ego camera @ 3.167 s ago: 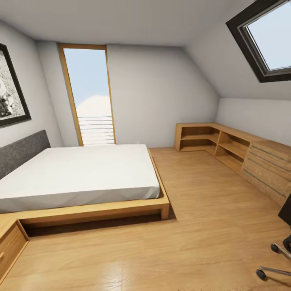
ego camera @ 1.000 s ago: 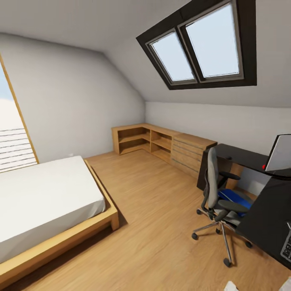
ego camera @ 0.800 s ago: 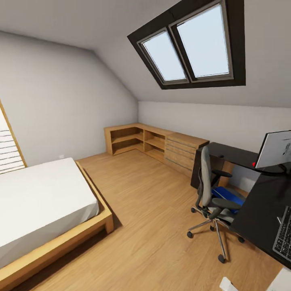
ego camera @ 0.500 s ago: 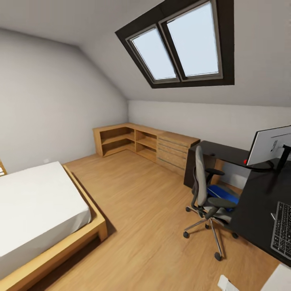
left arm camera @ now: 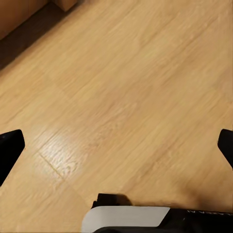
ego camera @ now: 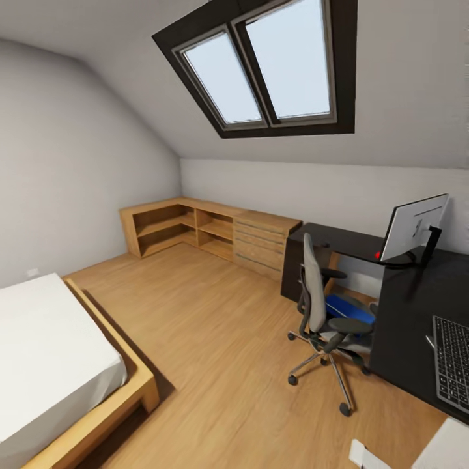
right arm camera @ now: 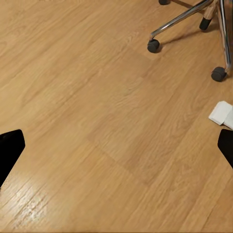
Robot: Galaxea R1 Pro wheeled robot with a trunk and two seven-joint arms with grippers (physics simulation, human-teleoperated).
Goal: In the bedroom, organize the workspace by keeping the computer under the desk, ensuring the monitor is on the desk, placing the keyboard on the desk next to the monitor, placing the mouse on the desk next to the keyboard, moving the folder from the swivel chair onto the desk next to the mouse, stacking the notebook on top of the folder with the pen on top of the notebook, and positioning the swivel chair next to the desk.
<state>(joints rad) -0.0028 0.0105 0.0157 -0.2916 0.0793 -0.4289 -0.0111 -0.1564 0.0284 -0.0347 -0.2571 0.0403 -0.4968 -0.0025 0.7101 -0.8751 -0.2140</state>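
Monitor (ego camera: 414, 227) and keyboard (ego camera: 453, 360) already sit on the black counter (ego camera: 407, 319). The blue folder (ego camera: 348, 306) lies on the swivel chair (ego camera: 319, 306) seat, unmoved. Both claws (left arm camera: 116, 145) (right arm camera: 116, 145) hang wide and empty over floor.

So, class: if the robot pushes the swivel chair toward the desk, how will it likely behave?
The swivel chair probably rolls easily: castors on smooth wood floor. It may also spin or veer, and the folder could slide off.
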